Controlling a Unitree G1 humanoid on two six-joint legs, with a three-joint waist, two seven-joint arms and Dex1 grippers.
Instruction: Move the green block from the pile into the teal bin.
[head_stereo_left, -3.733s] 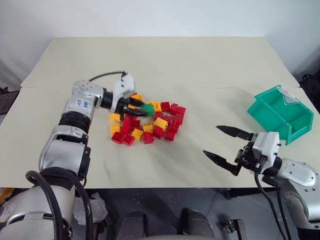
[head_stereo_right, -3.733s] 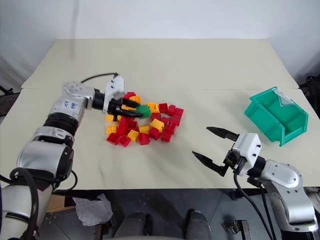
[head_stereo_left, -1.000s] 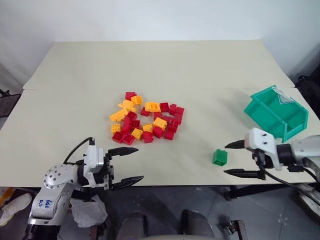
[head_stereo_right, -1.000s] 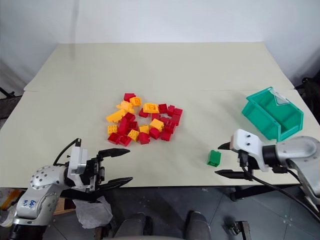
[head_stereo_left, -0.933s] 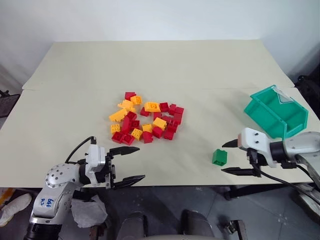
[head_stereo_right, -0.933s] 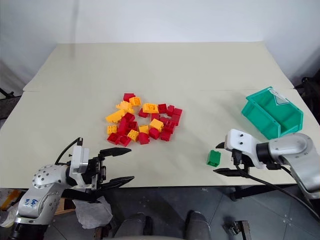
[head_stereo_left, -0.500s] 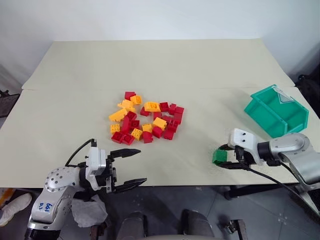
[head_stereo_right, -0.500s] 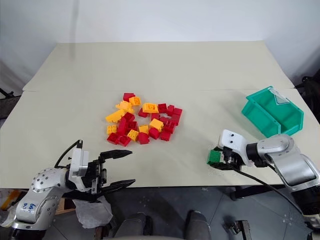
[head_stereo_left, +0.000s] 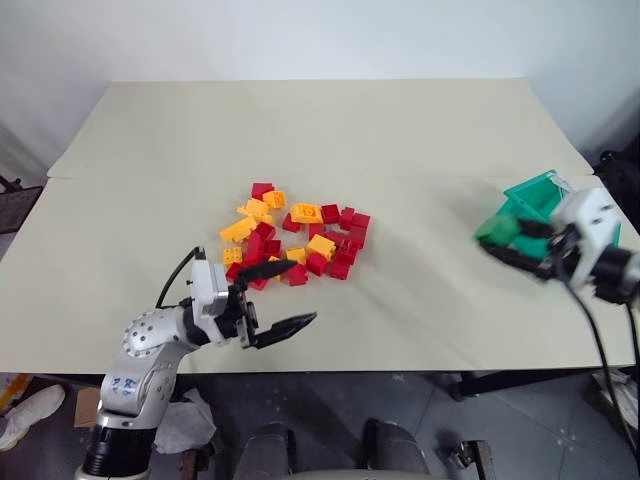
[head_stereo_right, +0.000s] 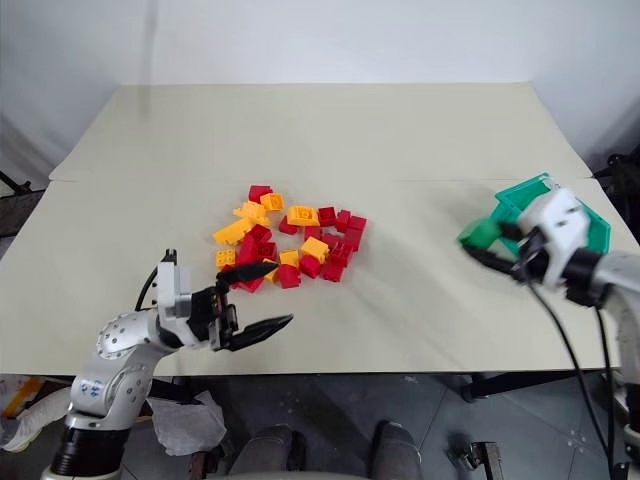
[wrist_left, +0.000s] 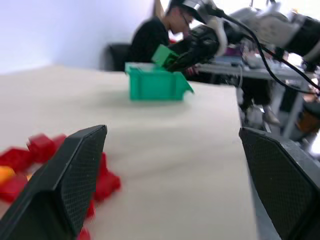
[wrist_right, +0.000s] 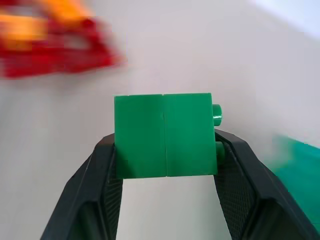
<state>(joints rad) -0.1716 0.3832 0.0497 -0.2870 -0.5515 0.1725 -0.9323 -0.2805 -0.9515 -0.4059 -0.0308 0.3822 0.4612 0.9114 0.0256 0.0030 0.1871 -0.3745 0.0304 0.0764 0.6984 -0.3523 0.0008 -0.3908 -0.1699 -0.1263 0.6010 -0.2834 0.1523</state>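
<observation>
On the near left of the table: I see my left gripper (head_stereo_left: 272, 297) hanging over the front edge, its two black fingers spread wide with nothing between them, pointing toward the middle of the table.
Left gripper, wrist view: the fingers (wrist_left: 65, 187) rise far apart, bare tabletop between them and a few red bricks beside one of them.
Table (head_stereo_left: 330, 130): a beige surface, bare across its far half.
Pile (head_stereo_left: 296, 241): red and yellow-orange bricks in a loose heap at the middle of the table, just beyond my left fingertips; one fingertip overlaps its near edge in the head views, and I cannot tell if it touches.
Green block (head_stereo_left: 497, 229): up off the table on the right, clamped between my right fingers, well apart from the pile and just beside the teal bin.
Green block, right wrist view: it (wrist_right: 165, 135) sits square between the two black pads, its studs pointing off to one side, with the blurred pile behind it.
Right gripper (head_stereo_right: 487, 243): closed tight on the green block, held above the table and pointing toward the middle.
Teal bin (head_stereo_right: 520, 197): at the table's right edge, directly behind my right gripper, which hides much of it.
Person (wrist_left: 152, 37): in dark clothes, beyond the table's right side.
</observation>
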